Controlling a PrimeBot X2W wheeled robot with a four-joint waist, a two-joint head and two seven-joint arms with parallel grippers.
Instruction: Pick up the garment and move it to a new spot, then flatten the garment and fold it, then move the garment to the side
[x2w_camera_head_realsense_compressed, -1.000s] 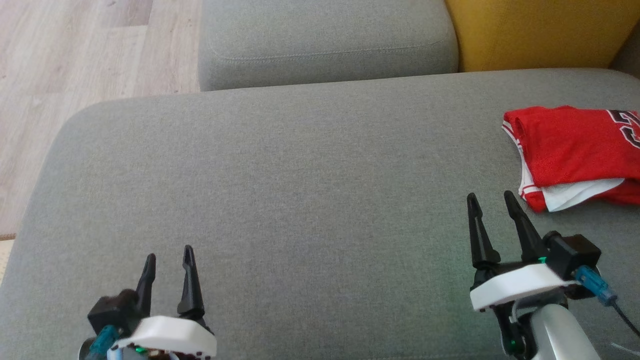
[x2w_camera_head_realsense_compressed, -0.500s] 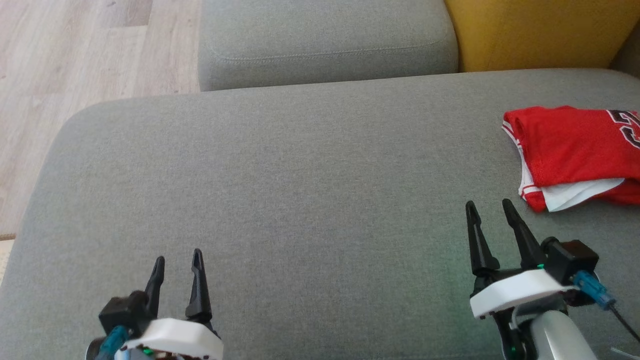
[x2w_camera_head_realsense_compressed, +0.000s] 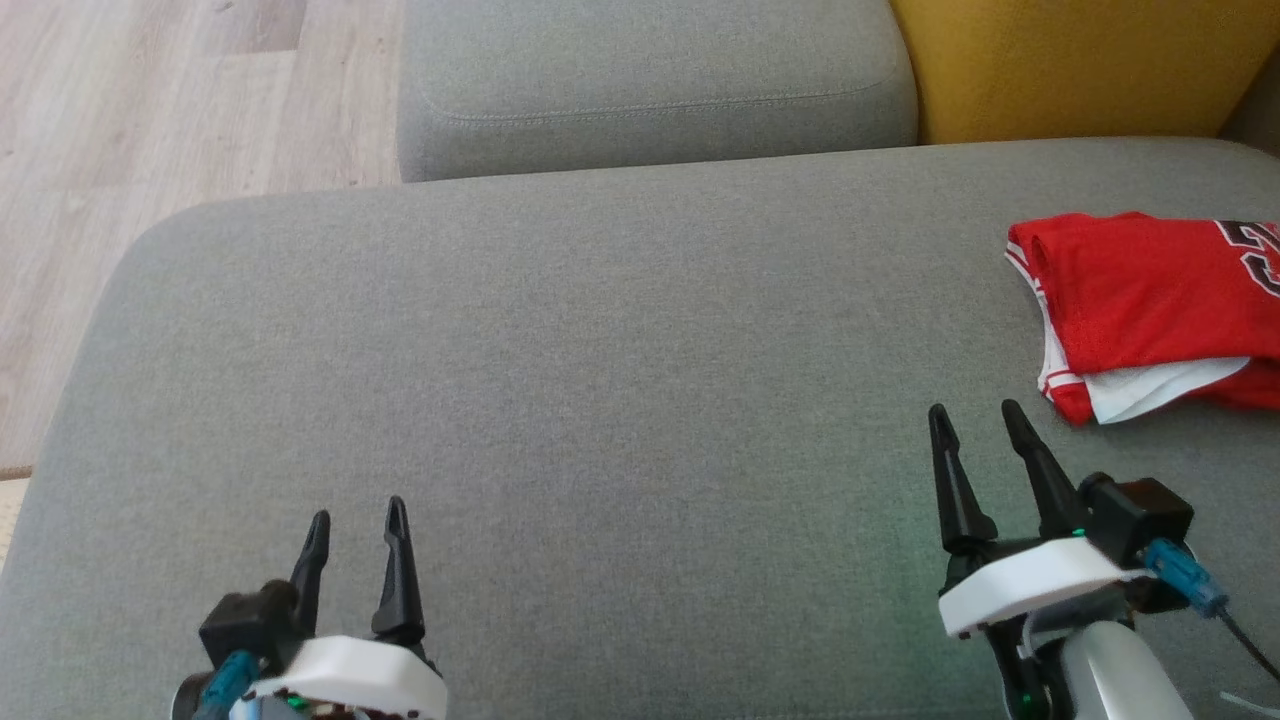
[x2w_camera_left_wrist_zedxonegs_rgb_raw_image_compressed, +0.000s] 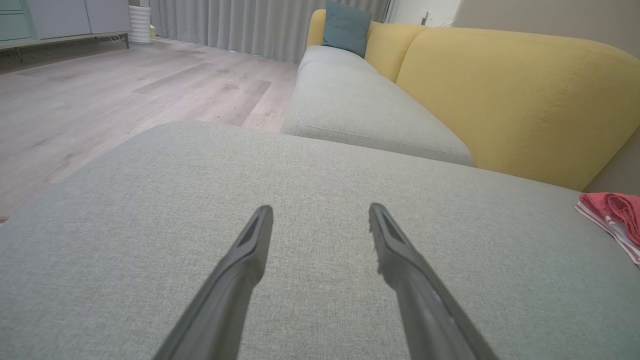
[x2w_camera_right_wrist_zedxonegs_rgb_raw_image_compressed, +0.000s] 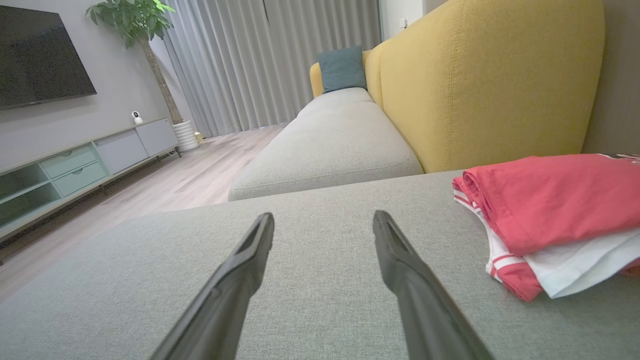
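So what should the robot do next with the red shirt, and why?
Probably draw both arms back and leave it. The red shirt lies folded at the right side of the grey cushion, and the left gripper and right gripper are open, empty and apart from it, so the job looks done.

Wide grey woven-fabric seat cushions: two are lying in line, the large near cushion (x2w_camera_head_realsense_compressed: 600, 350) and a second cushion (x2w_camera_head_realsense_compressed: 650, 80) just beyond it.
Folded red fabric garment (x2w_camera_head_realsense_compressed: 1140, 290) with white trim: one is lying on the large near cushion's right part.
Dark two-fingered grippers: two are hanging over that cushion's near edge, the left gripper (x2w_camera_head_realsense_compressed: 358, 510) and the right gripper (x2w_camera_head_realsense_compressed: 973, 408).
Square teal throw pillow (x2w_camera_right_wrist_zedxonegs_rgb_raw_image_compressed: 342, 69): one is leaning far beyond that cushion.
Potted green plant (x2w_camera_right_wrist_zedxonegs_rgb_raw_image_compressed: 135, 15): one is standing well apart from it.
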